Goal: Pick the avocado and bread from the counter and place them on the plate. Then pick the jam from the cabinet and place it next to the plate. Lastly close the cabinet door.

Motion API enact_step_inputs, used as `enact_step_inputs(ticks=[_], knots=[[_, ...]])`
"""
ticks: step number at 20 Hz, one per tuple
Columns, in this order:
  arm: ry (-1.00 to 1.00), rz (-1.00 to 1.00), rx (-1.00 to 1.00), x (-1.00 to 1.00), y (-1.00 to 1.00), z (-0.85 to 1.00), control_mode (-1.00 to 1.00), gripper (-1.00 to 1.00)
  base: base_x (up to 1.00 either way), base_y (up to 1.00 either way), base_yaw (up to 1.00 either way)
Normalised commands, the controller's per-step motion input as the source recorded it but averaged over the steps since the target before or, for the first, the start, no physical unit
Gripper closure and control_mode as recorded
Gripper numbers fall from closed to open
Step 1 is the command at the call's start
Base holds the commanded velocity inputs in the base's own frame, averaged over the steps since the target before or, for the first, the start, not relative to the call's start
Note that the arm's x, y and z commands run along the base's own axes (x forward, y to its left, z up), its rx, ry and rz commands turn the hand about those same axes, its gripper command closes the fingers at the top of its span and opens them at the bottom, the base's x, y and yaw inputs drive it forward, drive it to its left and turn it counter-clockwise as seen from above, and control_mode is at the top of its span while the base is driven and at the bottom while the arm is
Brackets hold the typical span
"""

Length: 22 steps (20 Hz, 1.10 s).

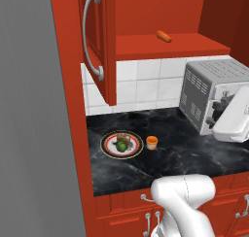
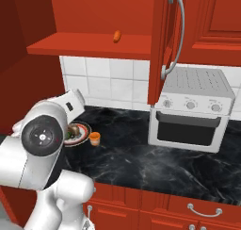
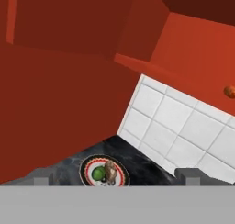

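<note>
The plate (image 1: 108, 148) lies on the black counter (image 1: 189, 151) with the avocado (image 1: 121, 146) and the bread (image 1: 128, 139) on it. The orange jam (image 1: 152, 143) stands on the counter just right of the plate, apart from it. The cabinet door (image 1: 99, 42) hangs open, edge-on, above the plate. My gripper (image 3: 115, 176) is open and holds nothing. It hovers well above the counter and points forward at the cabinet and tiled wall. From the right, my arm hides part of the plate (image 2: 84, 132) beside the jam (image 2: 95, 138).
A silver toaster oven (image 2: 190, 113) stands on the counter to the right. An orange carrot-like item (image 1: 164, 36) lies on the open cabinet's shelf (image 1: 170, 46). The open door's long silver handle (image 2: 177, 31) juts toward me. Red drawers (image 2: 188, 208) run below the counter.
</note>
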Motion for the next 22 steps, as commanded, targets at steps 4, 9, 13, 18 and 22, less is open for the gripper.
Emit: enact_step_inputs(ticks=[4,9,13,18,22], knots=[[0.0,-0.01,0.04,-0.59,0.0,0.19,-1.0,-1.0,0.0,0.0,0.0],[0.0,0.0,0.1,-0.58,-0.08,0.19,-1.0,-1.0,0.0,0.0,0.0],[0.0,0.0,0.12,-0.48,-0.21,0.23,-1.0,-1.0,0.0,0.0,0.0],[0.0,0.0,0.09,-0.18,-0.36,0.13,-1.0,-1.0,0.0,0.0,0.0],[0.0,0.0,0.11,-0.05,-0.5,0.08,-1.0,-1.0,0.0,0.0,0.0]])
